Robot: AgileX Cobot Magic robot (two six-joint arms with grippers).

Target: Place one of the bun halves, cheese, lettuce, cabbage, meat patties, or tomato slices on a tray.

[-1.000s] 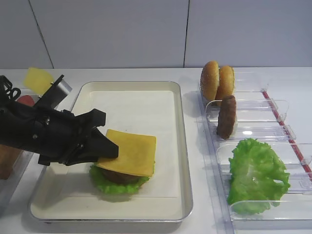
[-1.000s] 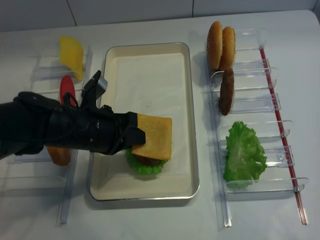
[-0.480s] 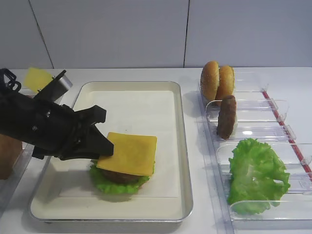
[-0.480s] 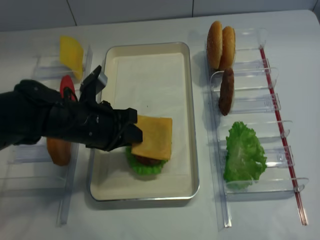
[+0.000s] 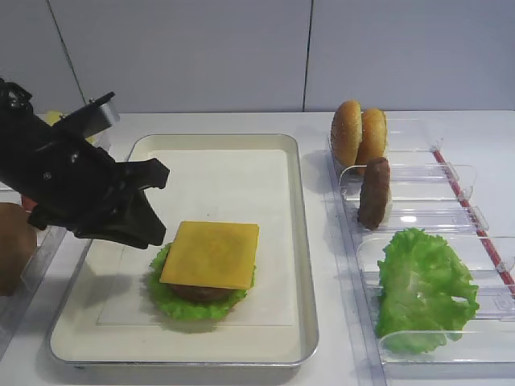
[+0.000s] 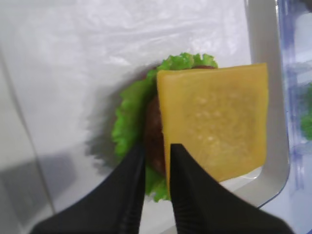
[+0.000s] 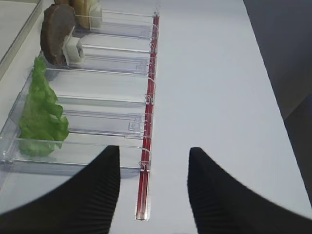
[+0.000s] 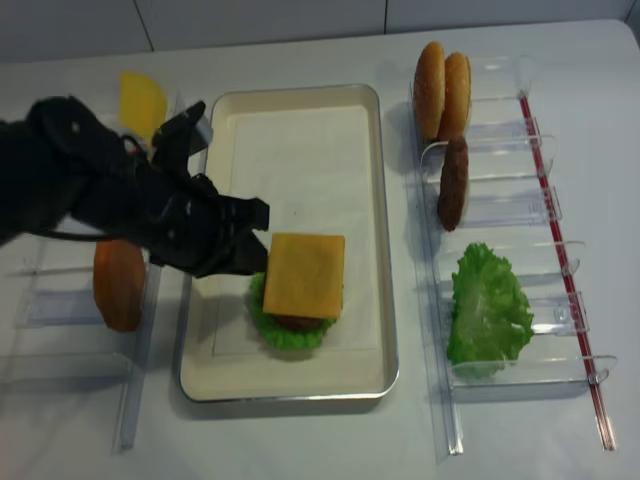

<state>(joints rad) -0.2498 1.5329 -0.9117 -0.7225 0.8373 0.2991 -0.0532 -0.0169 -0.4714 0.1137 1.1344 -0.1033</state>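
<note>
Now the cheese [image 5: 211, 254] lies flat — just beside the left gripper [image 5: 151, 205].

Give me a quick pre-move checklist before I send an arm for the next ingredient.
1. Cheese lies flat on the patty and lettuce stack: ok.
2. Left gripper off the cheese, jaws empty: ok.
3. Stack sits inside the tray, away from the rim: ok.
4. Right gripper open, nothing between its fingers: ok.
5. Bun halves upright in their clear holder: ok.
6. Bottom bun under the stack: cannot tell.
</note>
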